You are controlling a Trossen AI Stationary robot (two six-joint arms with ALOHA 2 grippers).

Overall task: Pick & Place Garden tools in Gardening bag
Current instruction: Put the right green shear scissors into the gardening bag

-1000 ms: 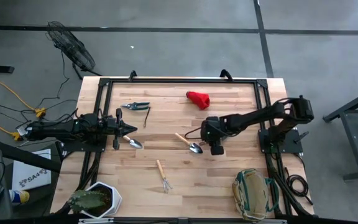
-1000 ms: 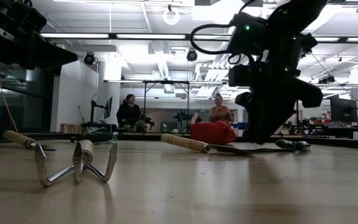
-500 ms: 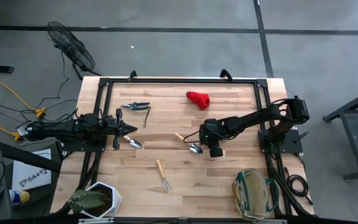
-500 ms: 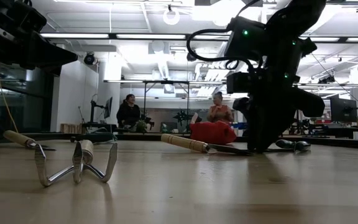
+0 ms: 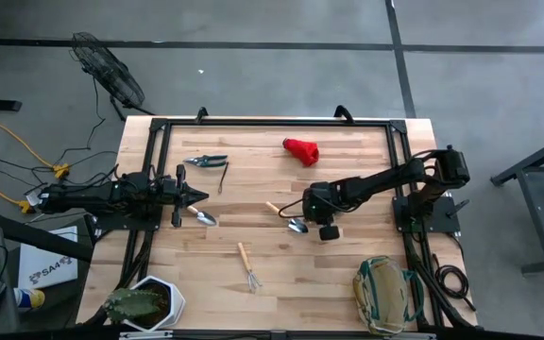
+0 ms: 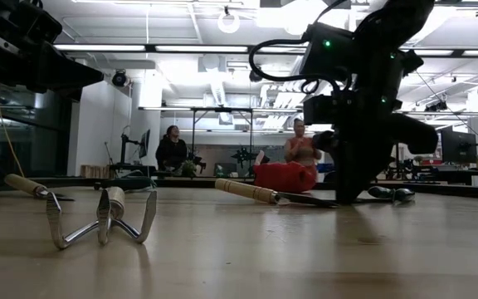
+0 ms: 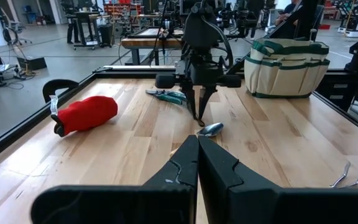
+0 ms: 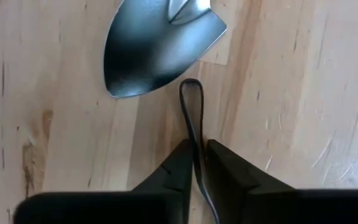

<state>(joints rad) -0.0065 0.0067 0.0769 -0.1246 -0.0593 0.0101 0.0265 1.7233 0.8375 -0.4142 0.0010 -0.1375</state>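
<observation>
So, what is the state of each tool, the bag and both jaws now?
Right gripper: jaws shut on thin dark cord
Left gripper: jaws shut
Trowel: flat, by right gripper
Second trowel: flat
Rake: flat
Shears: flat
Red lump: on table
Gardening bag: upright, open

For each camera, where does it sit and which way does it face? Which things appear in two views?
High: above, facing straight down; both arms, bag.
Low: at tabletop height, facing across the table into the room; rake nearest, right arm descending.
Left wrist: behind the shut left gripper, facing the right arm and bag.
Right wrist: just over the table, facing down past the right gripper at a trowel blade.
Shared: the red lump in high, low and left wrist.
</observation>
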